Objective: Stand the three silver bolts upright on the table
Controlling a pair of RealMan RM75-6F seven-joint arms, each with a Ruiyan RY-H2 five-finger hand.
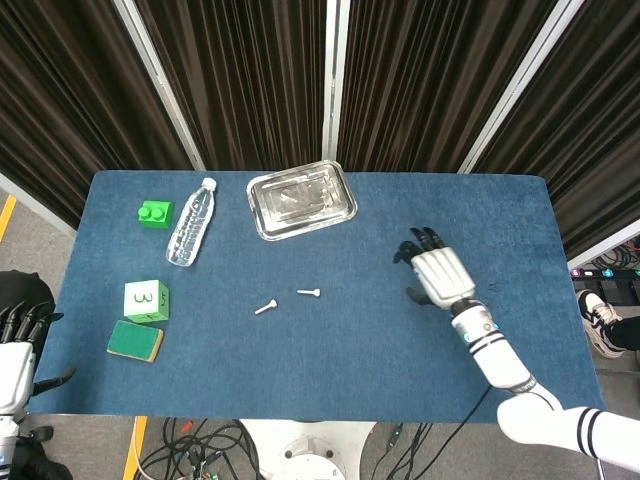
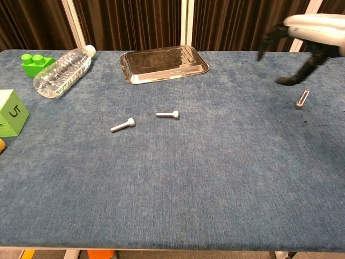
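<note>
Two silver bolts lie flat mid-table, one (image 1: 265, 308) (image 2: 123, 125) left of the other (image 1: 308, 292) (image 2: 167, 114). The third bolt (image 2: 302, 99) stands on its head end at the right, leaning slightly in the chest view; the head view does not show it. My right hand (image 1: 437, 276) (image 2: 312, 27) hovers above and to the left of that bolt, fingers spread, holding nothing and not touching it. My left hand (image 1: 15, 345) hangs beyond the table's near-left corner, fingers apart and empty.
A metal tray (image 1: 300, 200) (image 2: 163, 63) sits at the back centre. A clear water bottle (image 1: 192, 222) (image 2: 62, 66) lies beside a green brick (image 1: 155, 213) (image 2: 35, 63). A green numbered cube (image 1: 146, 300) (image 2: 11, 113) and a sponge (image 1: 135, 341) are at the left.
</note>
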